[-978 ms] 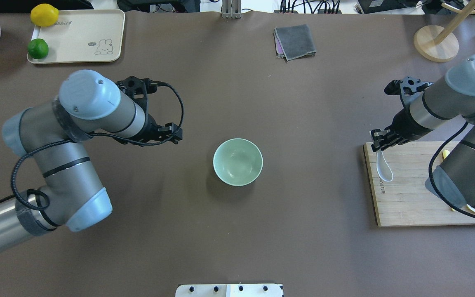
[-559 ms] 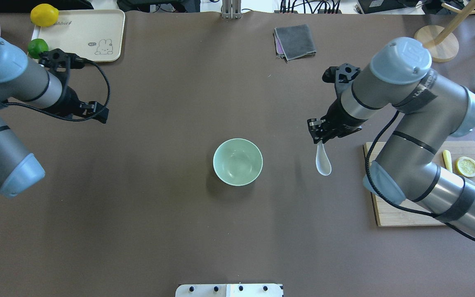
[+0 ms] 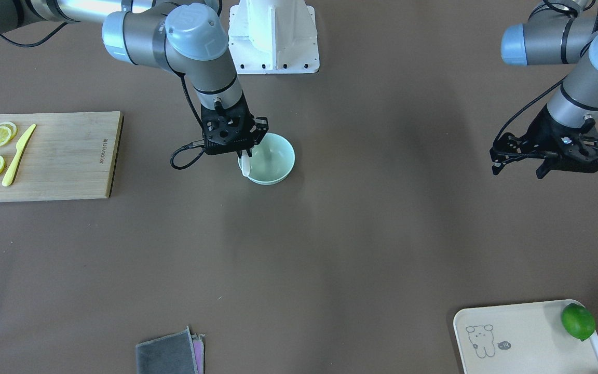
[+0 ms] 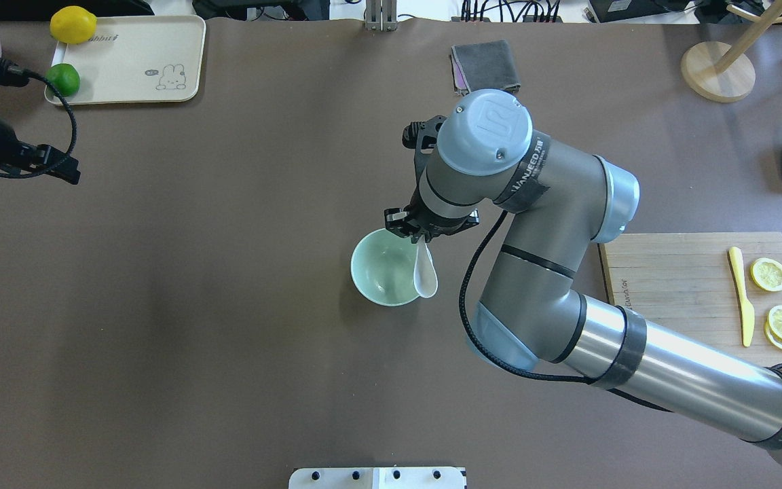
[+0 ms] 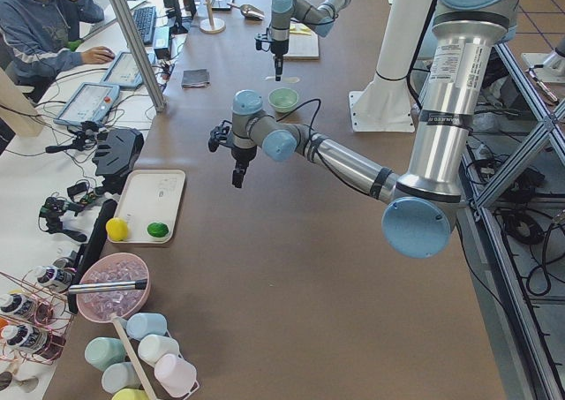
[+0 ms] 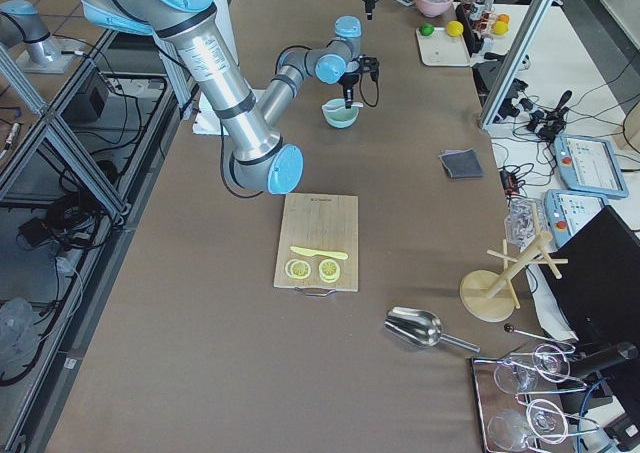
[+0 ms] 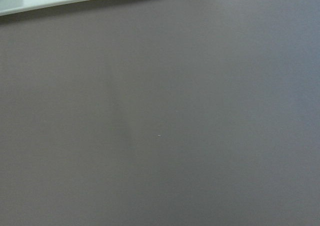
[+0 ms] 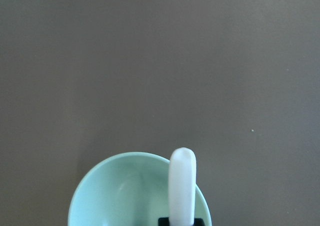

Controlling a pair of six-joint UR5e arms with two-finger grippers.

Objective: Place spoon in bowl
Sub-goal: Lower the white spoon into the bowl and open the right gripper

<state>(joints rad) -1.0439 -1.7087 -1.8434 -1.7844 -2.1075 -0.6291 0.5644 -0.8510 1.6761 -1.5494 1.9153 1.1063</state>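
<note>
At the middle of the table point(image 4: 228, 353), the right gripper point(image 4: 418, 236) was clamped on the handle of the white spoon point(image 4: 425, 275). The spoon hung below its fingers, scoop lowest, over the green bowl's point(image 4: 362, 286) rim on the robot's right side. Farther off, the left gripper point(image 4: 65, 170) hovered above bare tabletop; it was wide open.

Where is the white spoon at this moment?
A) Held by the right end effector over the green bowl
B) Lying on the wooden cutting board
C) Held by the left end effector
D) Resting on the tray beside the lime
A: the right end effector grips the spoon by its handle, and the scoop hangs over the edge of the bowl.
</note>
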